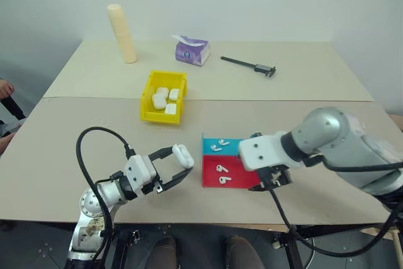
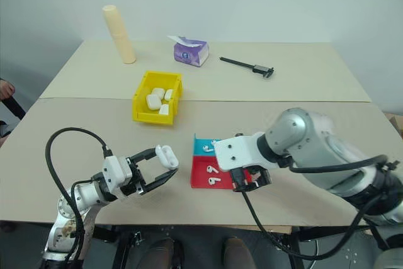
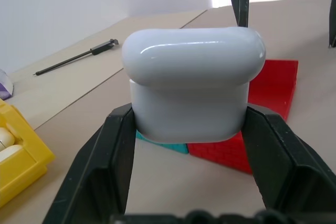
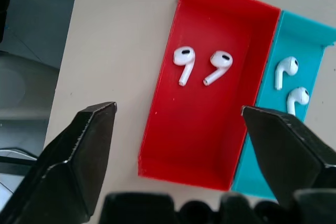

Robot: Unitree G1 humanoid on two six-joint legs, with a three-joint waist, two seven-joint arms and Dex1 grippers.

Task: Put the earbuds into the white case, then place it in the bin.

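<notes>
My left gripper (image 1: 181, 163) is shut on the white case (image 3: 191, 93), which it holds above the table near the front edge with the lid open. To its right stand a red tray (image 1: 238, 167) and a teal tray (image 1: 234, 150), side by side. Two earbuds (image 4: 185, 62) lie in the red tray and two more earbuds (image 4: 287, 70) in the teal one. My right gripper (image 4: 178, 116) hangs open over the red tray, pointing down, with nothing between its fingers. The yellow bin (image 1: 148, 104) stands further back on the left and holds several white cases (image 1: 165, 99).
A cream stacked cylinder (image 1: 123, 33), a purple tissue pack (image 1: 192, 50) and a black caliper (image 1: 249, 64) lie along the back of the table. A person's hand (image 1: 5, 87) shows at the left edge.
</notes>
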